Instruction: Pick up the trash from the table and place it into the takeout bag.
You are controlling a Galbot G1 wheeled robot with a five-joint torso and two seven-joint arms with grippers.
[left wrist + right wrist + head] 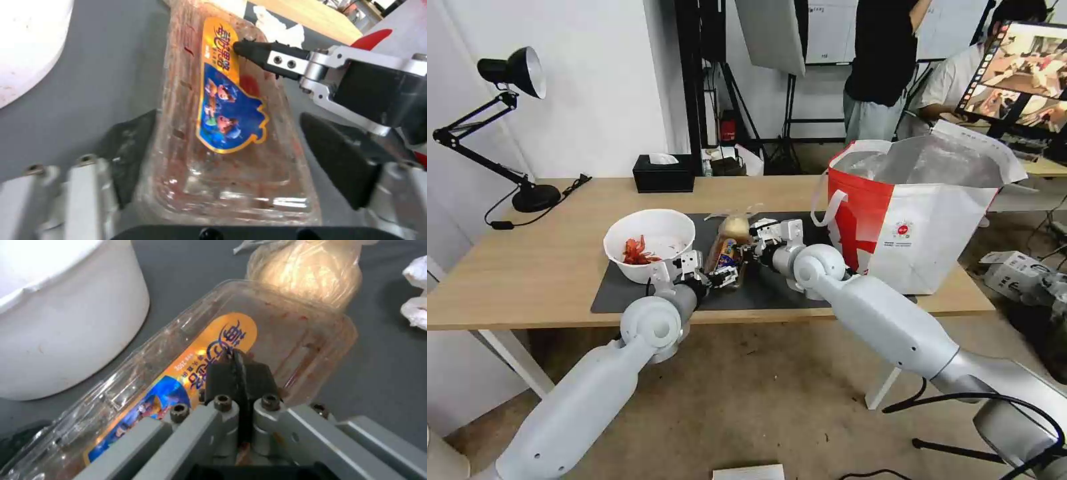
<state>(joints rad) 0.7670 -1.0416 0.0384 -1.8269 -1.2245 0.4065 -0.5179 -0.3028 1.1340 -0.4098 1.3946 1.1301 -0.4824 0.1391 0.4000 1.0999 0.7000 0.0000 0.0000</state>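
Both arms reach over the near edge of the tabletop (527, 267) and meet at the clear tray (726, 257), which lies on the dark mat (627, 293) between the white bowl (650, 243) and the takeout bag (914, 220).

The left end effector (720, 277) is at the near end of the tray. In the left wrist view its 2 fingers (129, 156) are spread, 1 on each side of the tray (222, 150), and I cannot tell if they touch the plastic.

The right end effector (754, 248) comes from the bag side. In the right wrist view its fingers (238, 380) are pressed together, with the tips on the orange and blue label of the tray (213, 360). I cannot tell if they pinch a thin edge of the lid or only rest on it. The left wrist view shows the same dark tip (253, 53) on the upper part of the label.

The bowl holds red shells (637, 252) and stands just beside the tray. The clear bag with a beige lump (307, 270) lies at the far end of the tray, touching it. A crumpled tissue (416, 300) lies near that bag on the mat. The takeout bag stands open and upright at the right end of the tabletop, with silver lining (934, 163) visible.
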